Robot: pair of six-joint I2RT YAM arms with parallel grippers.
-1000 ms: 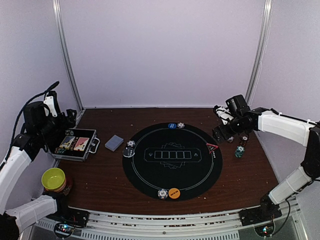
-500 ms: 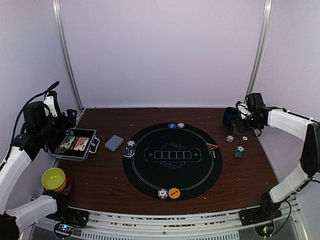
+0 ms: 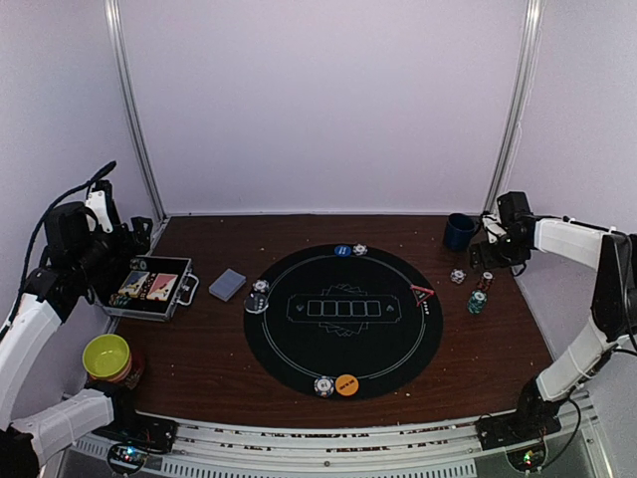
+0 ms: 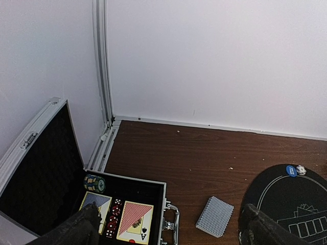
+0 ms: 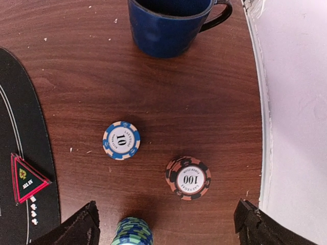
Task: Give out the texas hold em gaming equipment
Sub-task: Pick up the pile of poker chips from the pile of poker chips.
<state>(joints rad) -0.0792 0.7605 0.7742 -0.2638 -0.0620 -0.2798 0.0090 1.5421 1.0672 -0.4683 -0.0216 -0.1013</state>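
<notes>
— Two grippers: finger state?
— Both were spread wide, holding nothing: left gripper (image 4: 168, 230) left of the black mat (image 3: 343, 319), right gripper (image 5: 166, 225) beyond its right edge.
— Chips?
— Blue chip (image 5: 121, 140), red stack (image 5: 188, 177) and green stack (image 5: 132, 232), apparently several deep, lay right of the mat; card deck (image 3: 227, 284) just left.

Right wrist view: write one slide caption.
Open right end effector over a 10 chip, a 100 chip stack and a dark blue cup.

glossy cup (image 5: 166, 30) and plastic chips (image 5: 121, 140) on wood-grain table (image 5: 76, 66).
</notes>
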